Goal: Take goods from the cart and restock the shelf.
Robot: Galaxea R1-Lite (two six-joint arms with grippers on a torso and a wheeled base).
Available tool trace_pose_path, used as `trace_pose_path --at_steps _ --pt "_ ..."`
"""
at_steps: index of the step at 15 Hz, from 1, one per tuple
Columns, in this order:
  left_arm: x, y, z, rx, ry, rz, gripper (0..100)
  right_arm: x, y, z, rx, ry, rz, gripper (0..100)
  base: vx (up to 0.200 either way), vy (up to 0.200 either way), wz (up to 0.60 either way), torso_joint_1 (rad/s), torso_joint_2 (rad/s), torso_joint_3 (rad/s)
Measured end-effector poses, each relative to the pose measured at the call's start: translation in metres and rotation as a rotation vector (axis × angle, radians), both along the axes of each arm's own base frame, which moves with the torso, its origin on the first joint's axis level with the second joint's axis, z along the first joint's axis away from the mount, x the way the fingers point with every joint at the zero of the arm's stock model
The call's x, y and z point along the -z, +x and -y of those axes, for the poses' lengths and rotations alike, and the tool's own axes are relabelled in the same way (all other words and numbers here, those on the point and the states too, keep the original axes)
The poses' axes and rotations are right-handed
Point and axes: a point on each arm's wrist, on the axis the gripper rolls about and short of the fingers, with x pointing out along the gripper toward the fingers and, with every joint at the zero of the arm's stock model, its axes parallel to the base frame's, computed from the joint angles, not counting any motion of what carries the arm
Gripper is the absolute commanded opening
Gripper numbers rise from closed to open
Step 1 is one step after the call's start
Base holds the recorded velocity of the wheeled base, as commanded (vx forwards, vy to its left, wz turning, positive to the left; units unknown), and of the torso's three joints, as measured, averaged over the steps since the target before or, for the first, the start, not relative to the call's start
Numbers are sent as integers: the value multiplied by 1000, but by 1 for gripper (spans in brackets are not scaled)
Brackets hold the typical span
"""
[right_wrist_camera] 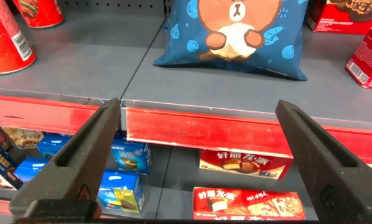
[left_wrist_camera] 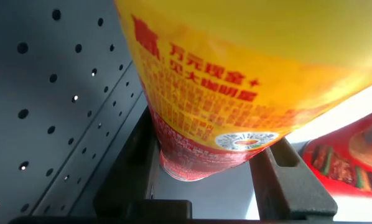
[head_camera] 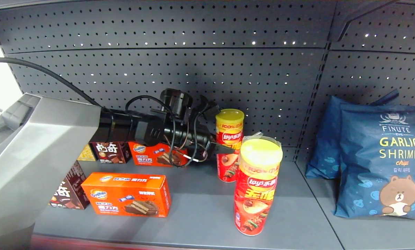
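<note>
Placement step: left end effector (head_camera: 226,150) grips the red and yellow cylindrical cardboard chip can (head_camera: 230,125), upright at the back of the grey metal shelf (head_camera: 200,205), near a second matching can (head_camera: 259,184). Next move, by judgement: release, then retract without tipping it. Right end effector (right_wrist_camera: 195,155) stands wide, empty.

print on chip can (head_camera: 229,133), orange box (head_camera: 127,194), blue bag (head_camera: 381,163)
</note>
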Motion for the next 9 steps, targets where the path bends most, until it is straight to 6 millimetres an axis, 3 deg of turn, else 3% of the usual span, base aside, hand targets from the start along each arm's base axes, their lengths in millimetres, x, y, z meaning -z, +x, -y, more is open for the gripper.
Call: trace_pose_path --at_steps 2,3,9 --pt "2 1 1 -2 2 -1 0 0 0 0 1 0 0 100 0 0 0 0 0 0" --pt "3 2 0 -3 3 -2 100 0 0 0 1 0 0 100 0 0 0 0 0 0" --pt "7 4 -7 -31 17 -16 100 0 0 0 0 0 0 100 0 0 0 0 0 0"
